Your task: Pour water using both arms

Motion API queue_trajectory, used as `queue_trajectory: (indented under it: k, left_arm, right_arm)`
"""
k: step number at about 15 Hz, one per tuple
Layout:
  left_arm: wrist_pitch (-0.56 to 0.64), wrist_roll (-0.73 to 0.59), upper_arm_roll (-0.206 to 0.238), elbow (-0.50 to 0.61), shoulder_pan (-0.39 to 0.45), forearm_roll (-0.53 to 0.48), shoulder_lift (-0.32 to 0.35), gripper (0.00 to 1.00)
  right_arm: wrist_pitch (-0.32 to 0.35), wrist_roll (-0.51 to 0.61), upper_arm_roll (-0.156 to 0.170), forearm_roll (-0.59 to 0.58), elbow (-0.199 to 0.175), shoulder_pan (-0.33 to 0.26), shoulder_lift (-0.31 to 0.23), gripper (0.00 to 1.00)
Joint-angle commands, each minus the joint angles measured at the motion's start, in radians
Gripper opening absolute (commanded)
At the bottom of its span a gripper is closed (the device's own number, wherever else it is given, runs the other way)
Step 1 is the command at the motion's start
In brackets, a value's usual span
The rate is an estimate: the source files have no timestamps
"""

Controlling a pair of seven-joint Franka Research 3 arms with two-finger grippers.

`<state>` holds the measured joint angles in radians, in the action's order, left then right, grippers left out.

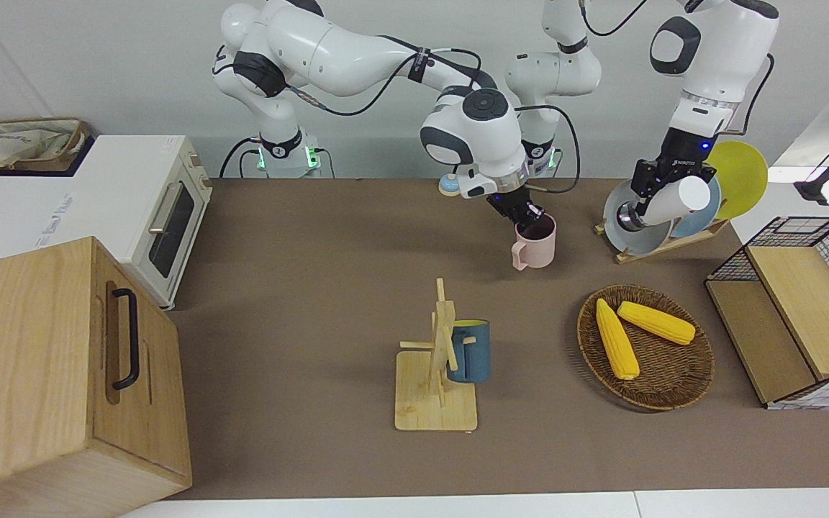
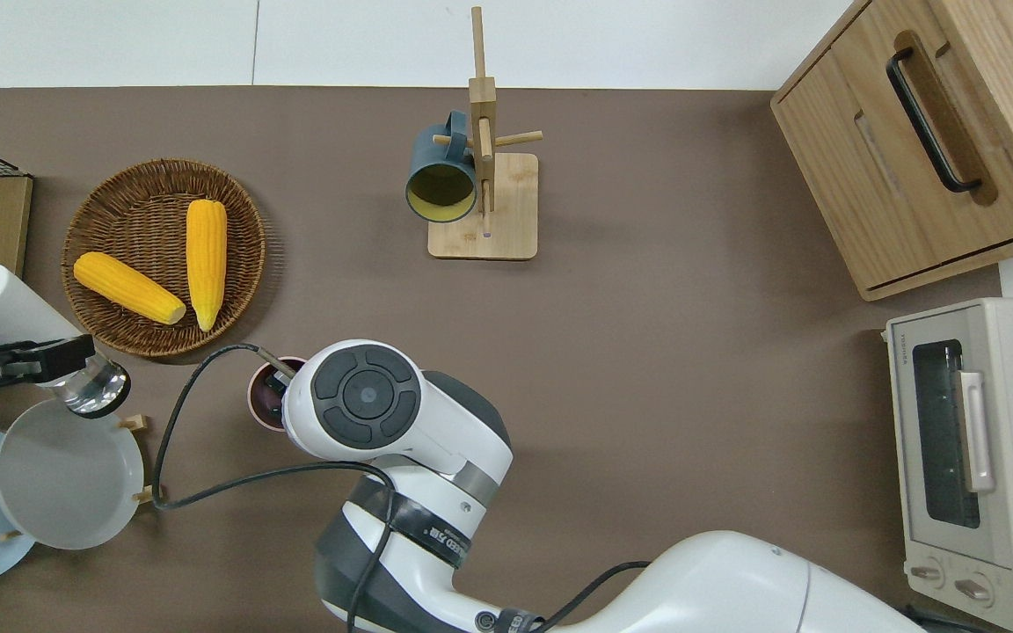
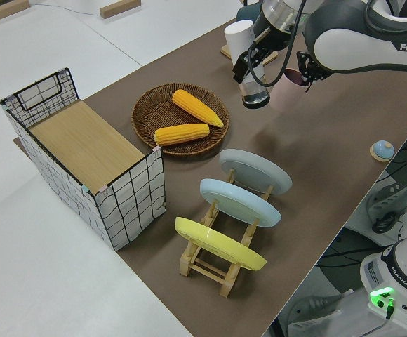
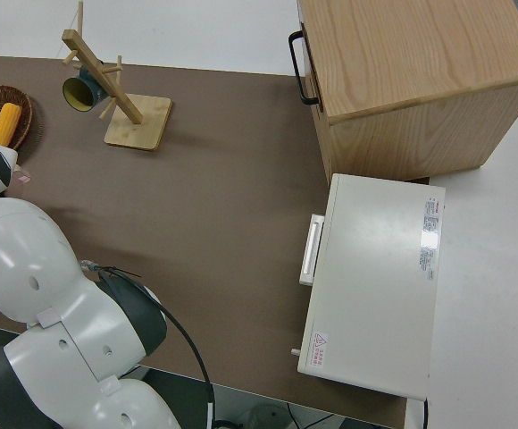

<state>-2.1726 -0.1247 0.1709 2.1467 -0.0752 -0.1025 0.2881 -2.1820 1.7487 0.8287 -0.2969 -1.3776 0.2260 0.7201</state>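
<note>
Pink mug (image 1: 535, 247), upright with its handle turned away from the robots, pinched at the rim by the right gripper (image 1: 522, 214); one finger sits inside the dark interior, the other outside the wall. The mug still hangs above the brown table (image 1: 314, 288). In the overhead view only a sliver of the mug (image 2: 262, 406) shows beside the right arm's wrist, over bare table between the wicker basket and the plate rack.

White bottle (image 1: 677, 201) with a clear lower section, clamped around its body by the left gripper (image 1: 655, 188) and tilted so that the clear end (image 2: 95, 392) points down toward the mug. Overhead, the bottle is over the edge of the grey plate (image 2: 67, 470) and the table just beside it.

Wicker basket (image 1: 681, 385) holding two corn cobs (image 1: 616, 338), lying apart at an angle, toward the left arm's end of the table.

Wooden plate rack (image 3: 221, 263) carrying grey, blue (image 3: 240, 201) and yellow plates (image 3: 217, 242), nearer to the robots than the basket.

Wooden mug tree (image 1: 437, 367) with a dark blue mug (image 1: 470, 351) hung on a peg, farther from the robots than the pink mug.

Wire-sided crate (image 3: 91, 165) with a wooden top, at the left arm's end.

White toaster oven (image 2: 972, 457) and wooden cabinet (image 2: 929, 132) with a black handle, at the right arm's end.

Small blue knob-like object (image 1: 447, 186) near the arm bases.
</note>
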Motion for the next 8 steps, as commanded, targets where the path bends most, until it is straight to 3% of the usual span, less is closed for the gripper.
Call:
queue_trajectory:
  k: [1,4,6,8]
  left_arm:
    - [-0.030,0.025,0.009,0.033,-0.024,0.029,0.045,0.00]
    - [-0.030,0.025,0.009,0.039,-0.023,0.029,0.045,0.00]
    - [-0.030,0.025,0.009,0.039,-0.020,0.029,0.043,0.00]
    - [-0.030,0.024,0.010,0.039,-0.020,0.029,0.043,0.00]
  right_arm:
    - [0.004,0.103,0.032,-0.140,0.107,0.050,0.114,0.000]
    - [0.004,0.115,0.035,-0.191,0.117,0.070,0.156,0.000]
    - [0.007,0.152,0.036,-0.275,0.156,0.102,0.212,0.000]
    - [-0.001,0.161,0.038,-0.286,0.158,0.105,0.223,0.000]
